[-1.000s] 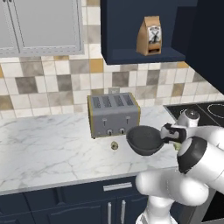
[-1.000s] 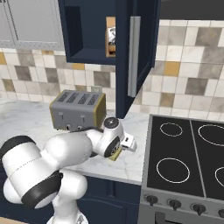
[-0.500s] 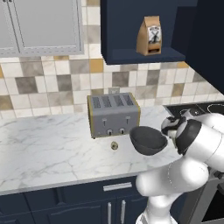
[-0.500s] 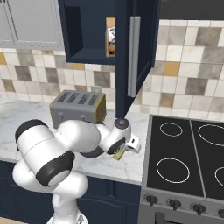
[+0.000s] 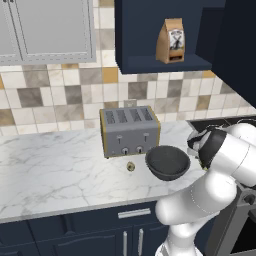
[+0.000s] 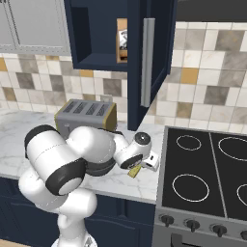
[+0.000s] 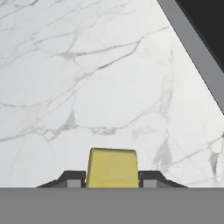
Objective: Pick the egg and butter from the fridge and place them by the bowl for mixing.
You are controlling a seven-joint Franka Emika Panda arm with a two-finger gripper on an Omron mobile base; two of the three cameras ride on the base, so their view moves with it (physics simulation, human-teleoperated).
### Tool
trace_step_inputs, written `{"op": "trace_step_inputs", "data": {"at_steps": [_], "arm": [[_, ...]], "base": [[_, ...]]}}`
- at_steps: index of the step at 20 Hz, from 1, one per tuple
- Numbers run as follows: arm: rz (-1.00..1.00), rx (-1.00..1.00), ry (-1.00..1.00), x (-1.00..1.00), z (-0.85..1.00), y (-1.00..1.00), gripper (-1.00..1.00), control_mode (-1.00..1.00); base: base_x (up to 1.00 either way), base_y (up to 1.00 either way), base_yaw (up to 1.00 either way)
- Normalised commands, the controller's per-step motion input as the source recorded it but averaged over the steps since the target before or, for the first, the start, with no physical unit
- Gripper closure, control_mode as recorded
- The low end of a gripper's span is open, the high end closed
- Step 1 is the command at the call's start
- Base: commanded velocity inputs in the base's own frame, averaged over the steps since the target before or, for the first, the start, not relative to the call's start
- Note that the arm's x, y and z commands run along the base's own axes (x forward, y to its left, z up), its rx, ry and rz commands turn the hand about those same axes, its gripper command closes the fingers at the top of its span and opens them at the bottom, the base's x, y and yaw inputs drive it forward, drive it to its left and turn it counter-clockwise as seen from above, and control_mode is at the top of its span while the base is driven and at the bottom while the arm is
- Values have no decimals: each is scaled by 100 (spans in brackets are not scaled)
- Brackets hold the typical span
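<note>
The gripper (image 7: 112, 180) is squeezing the butter (image 7: 112, 168) between its two fingers (image 7: 70, 178). In the hand view the yellow block is sitting snug between the dark tips, with the white stone counter (image 7: 87, 87) under it. The dark edge of the stove (image 7: 197, 39) is running along one side.

In the right base view the gripper (image 6: 140, 166) is hanging low over the counter (image 6: 120, 181), just beside the stove (image 6: 207, 178), and a bit of butter (image 6: 134, 171) is peeking out under it. The butter is not lying on the counter yet, as far as the pictures can tell.

In the left base view the bowl (image 5: 167, 162) is sitting in front of the toaster (image 5: 130, 131). The egg (image 5: 130, 166) is lying on the counter (image 5: 60, 170) just left of the bowl, so that part looks done. The arm is reaching round the right side of the bowl.

The butter is probably light and a little soft. It could get slippery, and a hard squeeze could dent it. Holding it by its two flat sides, as the fingers are doing now, seems best. It is likely not going to break, but it should be set down gently beside the bowl and not dropped.
</note>
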Motion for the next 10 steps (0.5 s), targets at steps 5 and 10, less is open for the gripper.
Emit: {"op": "trace_step_inputs", "data": {"at_steps": [5, 10], "arm": [[-2, 0, -6, 20, -30, 4, 100, -100], [0, 0, -4, 11, -20, 0, 100, -100]], "base": [[0, 0, 0], [0, 0, 0]]}}
